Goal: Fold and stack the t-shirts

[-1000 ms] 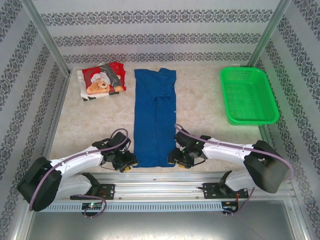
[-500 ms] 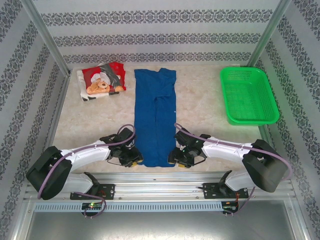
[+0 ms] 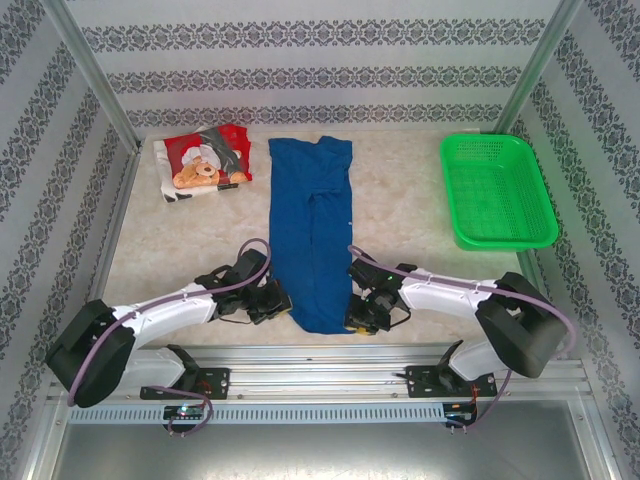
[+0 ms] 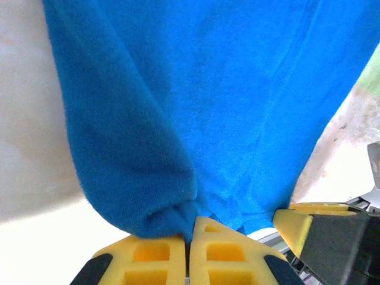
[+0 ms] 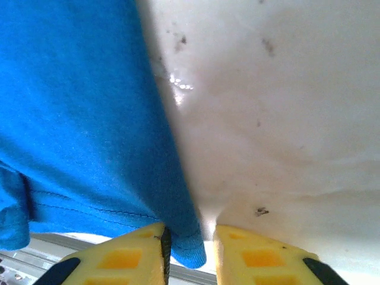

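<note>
A royal-blue t-shirt (image 3: 310, 230) lies as a long narrow strip down the middle of the table, collar at the far end. My left gripper (image 3: 281, 301) sits at its near left corner, shut on a bunched fold of the blue cloth (image 4: 208, 89), which is pinched between the yellow fingers (image 4: 190, 230). My right gripper (image 3: 357, 316) is at the near right corner, open, with the hem corner of the blue shirt (image 5: 77, 119) lying between its fingers (image 5: 189, 238). A red t-shirt with a teddy-bear print (image 3: 205, 162) lies folded at the far left.
A green mesh basket (image 3: 497, 190) stands at the far right. The table has a pale, smooth marbled top. An aluminium rail (image 3: 330, 360) runs along the near edge just behind both grippers. Patterned walls close in the sides and back.
My left gripper slid right to the blue shirt's near left corner and took hold of it. The right gripper shifted slightly at the near right corner. The shirt's near hem has drawn in narrower.
</note>
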